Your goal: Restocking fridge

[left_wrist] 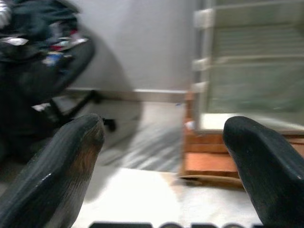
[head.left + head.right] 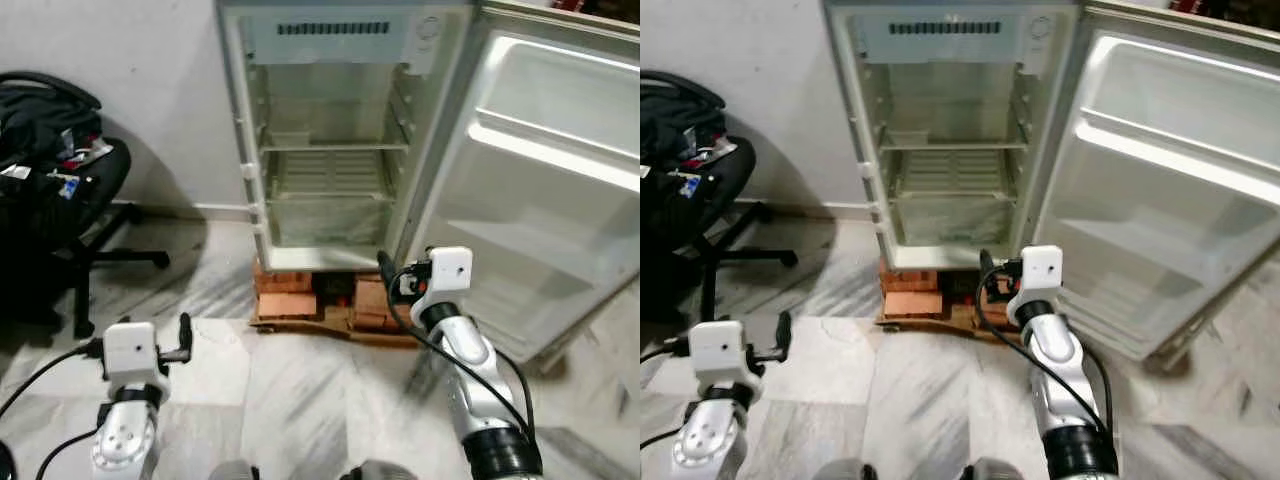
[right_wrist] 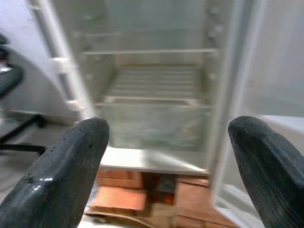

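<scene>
My left gripper [image 1: 164, 156] hangs low over the marble floor [image 2: 300, 390], fingers spread wide, holding nothing; my right gripper [image 3: 168, 156], likewise wide, is raised toward the fridge [image 2: 330, 130]; it stands ahead on bricks [image 2: 285, 292], its door [image 2: 545, 170] swung open to my right; an office chair [image 2: 60, 190] sits well left.

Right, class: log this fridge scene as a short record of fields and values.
fridge: open, shelves bare, no food seen
door: swung wide to the robot's right, racks bare
base: bricks under the fridge
left gripper: open, holding nothing, low over the floor
right gripper: open, holding nothing, facing the fridge
chair: left of the fridge, piled with dark clutter
</scene>
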Motion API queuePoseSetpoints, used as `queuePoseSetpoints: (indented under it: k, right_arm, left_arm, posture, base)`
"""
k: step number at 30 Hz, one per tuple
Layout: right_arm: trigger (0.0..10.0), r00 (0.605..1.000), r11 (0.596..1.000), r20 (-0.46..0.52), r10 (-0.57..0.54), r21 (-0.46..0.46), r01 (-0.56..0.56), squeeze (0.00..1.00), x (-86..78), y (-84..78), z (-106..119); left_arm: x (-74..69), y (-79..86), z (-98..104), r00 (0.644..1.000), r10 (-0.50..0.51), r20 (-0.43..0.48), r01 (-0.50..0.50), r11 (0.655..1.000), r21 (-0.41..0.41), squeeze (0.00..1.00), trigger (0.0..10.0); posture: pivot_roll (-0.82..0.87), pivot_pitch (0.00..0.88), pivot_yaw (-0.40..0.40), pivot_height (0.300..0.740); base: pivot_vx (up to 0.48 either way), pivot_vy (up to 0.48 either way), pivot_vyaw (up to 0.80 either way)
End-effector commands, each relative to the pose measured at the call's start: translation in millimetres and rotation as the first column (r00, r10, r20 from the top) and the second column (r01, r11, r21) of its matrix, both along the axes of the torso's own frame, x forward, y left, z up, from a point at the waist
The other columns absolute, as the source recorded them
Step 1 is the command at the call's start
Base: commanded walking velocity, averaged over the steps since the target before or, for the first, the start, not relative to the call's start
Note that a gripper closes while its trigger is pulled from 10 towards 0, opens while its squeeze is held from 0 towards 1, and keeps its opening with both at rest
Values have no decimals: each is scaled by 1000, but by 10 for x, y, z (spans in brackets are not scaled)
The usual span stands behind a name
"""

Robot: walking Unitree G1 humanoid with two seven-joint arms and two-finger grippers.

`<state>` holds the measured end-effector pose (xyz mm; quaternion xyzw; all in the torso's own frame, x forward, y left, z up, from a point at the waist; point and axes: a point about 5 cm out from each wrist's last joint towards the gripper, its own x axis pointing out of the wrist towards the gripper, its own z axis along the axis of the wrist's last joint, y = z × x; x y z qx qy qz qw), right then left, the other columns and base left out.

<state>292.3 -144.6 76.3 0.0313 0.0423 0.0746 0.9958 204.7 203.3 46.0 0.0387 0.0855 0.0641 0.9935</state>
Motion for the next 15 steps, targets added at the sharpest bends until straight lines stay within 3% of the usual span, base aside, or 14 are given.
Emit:
queuePoseSetpoints:
  k: [1,15]
  right_arm:
    - [10000,1000,1000,8,14,4,-14,0,15,39,28]
    - [10000,1000,1000,-8,26,-1,-26,0,27,69,-2]
  left_arm:
    - [-20,28,-11,1000,9,-7,-9,1000,5,0,10000]
    - [-19,27,-24,1000,16,-10,-16,1000,0,0,10000]
  posture:
    - [45,61,-5,735]
    - [50,65,-9,735]
  base:
    - [0,0,0]
    - [0,0,0]
